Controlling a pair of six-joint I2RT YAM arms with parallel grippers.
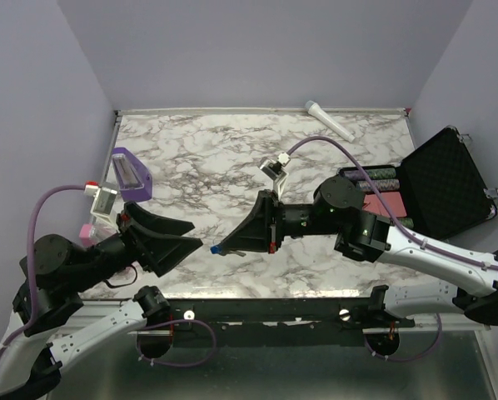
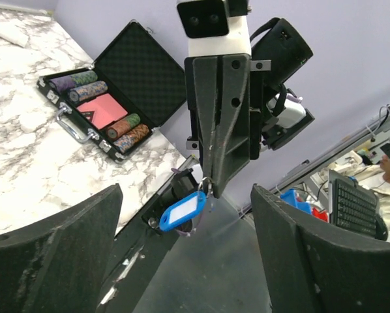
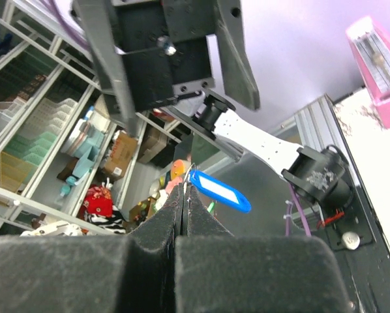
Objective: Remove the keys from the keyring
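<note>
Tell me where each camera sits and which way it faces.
Top: above and behind the arms, looking down on the marble table; both arms, left claw and right claw show.
Left wrist: on the left arm, facing right between its open fingers at the shut right claw.
Right wrist: on the right arm, facing left over its shut fingers toward the left claw.
Shared: both wrist views catch the blue keyring the right claw holds.

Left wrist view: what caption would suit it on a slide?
The right gripper holds the blue key tag by its ring, facing the open left gripper.
</note>
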